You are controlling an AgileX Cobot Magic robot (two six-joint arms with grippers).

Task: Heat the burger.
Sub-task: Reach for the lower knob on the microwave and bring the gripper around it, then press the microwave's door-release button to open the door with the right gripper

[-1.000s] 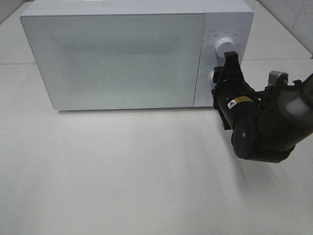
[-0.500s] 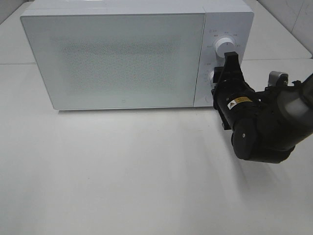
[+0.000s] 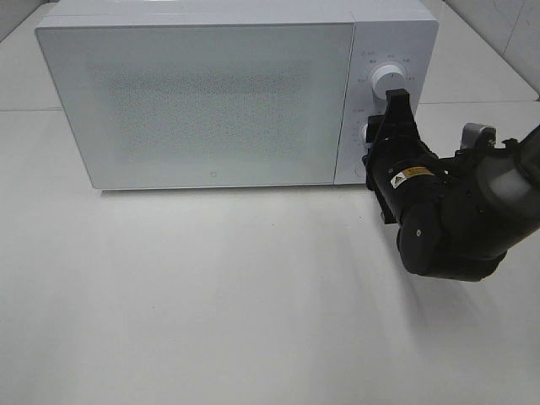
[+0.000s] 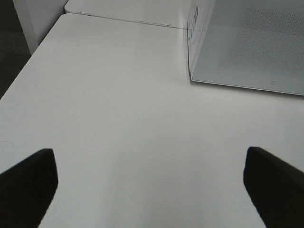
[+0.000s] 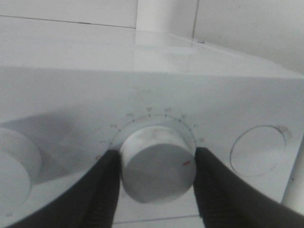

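Microwave door [image 3: 202, 101] shut and opaque, interior hidden; right jaws tight on lower dial [image 5: 156, 171], left jaws wide apart, empty.

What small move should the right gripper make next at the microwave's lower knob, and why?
Probably open the jaws a little and draw straight back. The right gripper clamps the lower knob from both sides. The knob's red pointer stands near one end of the printed scale, so the time seems set. The microwave door is shut.
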